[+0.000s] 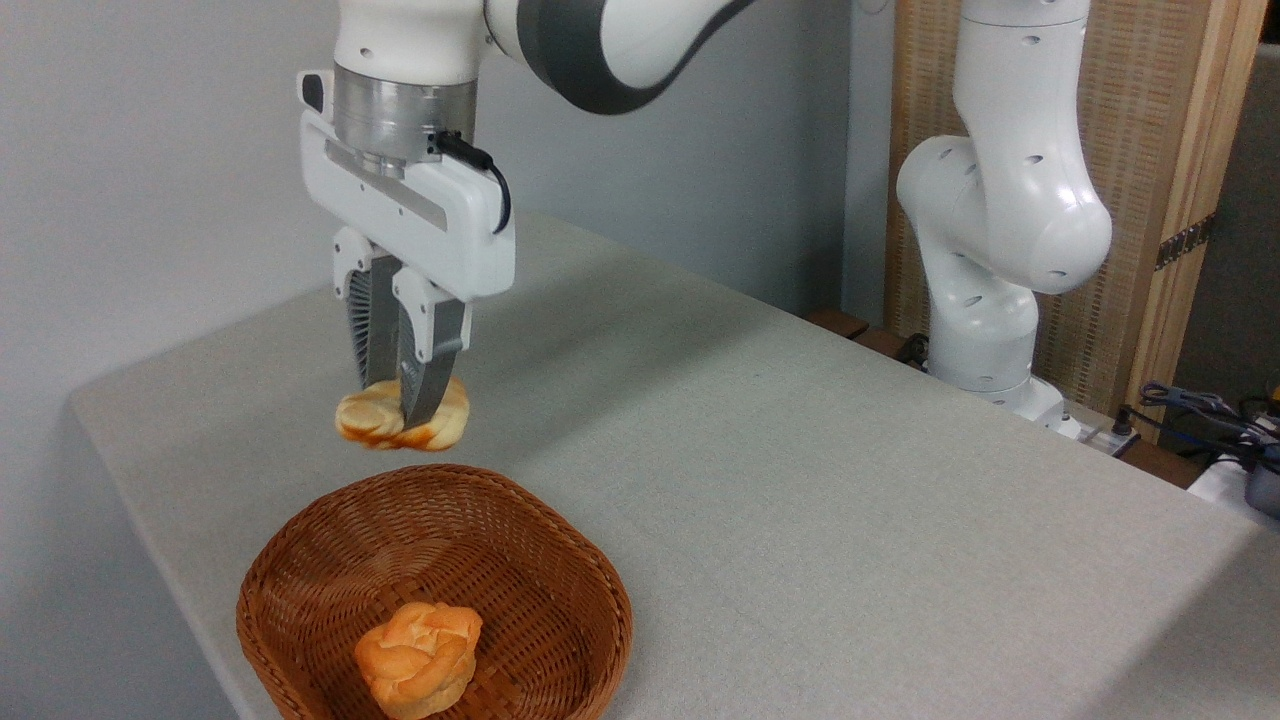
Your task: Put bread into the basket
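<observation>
- Nearest the camera sits a knotted bun [418, 658], deep orange, lying in the front part of the basket [300, 560].
- That basket is reddish-brown woven wicker, shallow and round-cornered, resting on the table [800, 480] near its front left corner; its lower edge runs out of the picture.
- Above the far rim of the basket, clear of the wicker and of the table, hangs the bread [372, 417], a pale golden braided loaf with browner edges.
- Clamped on the loaf's middle, the gripper [395, 400] points down at a slight tilt, its two ribbed fingers [425, 375] closed in against the bread so that both ends stick out on either side.
- A black cable [490, 175] loops from the wrist down the side of the white gripper body.
- On the right, at the table's far edge, the white robot arm [1000, 220] rises from its base, in front of a wooden panel [1170, 150].
</observation>
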{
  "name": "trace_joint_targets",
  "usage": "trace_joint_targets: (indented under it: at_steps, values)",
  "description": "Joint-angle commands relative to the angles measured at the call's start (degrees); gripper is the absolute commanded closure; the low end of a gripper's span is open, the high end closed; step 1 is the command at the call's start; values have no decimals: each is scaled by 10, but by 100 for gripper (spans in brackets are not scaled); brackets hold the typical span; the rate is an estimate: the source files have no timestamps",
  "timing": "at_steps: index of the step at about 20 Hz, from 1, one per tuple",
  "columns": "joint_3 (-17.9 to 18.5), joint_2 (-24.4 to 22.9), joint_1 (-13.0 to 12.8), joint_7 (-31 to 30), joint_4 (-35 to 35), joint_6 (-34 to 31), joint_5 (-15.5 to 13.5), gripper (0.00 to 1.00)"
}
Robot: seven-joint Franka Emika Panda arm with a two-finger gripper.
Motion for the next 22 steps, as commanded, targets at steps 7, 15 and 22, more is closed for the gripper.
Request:
trace_joint_targets:
  at_steps: [7,15,22]
  values:
    - [22,35,-3,8,4,37,-8,0]
    - [21,36,-4,8,5,36,-6,0]
    - [20,34,-4,8,5,37,-6,0]
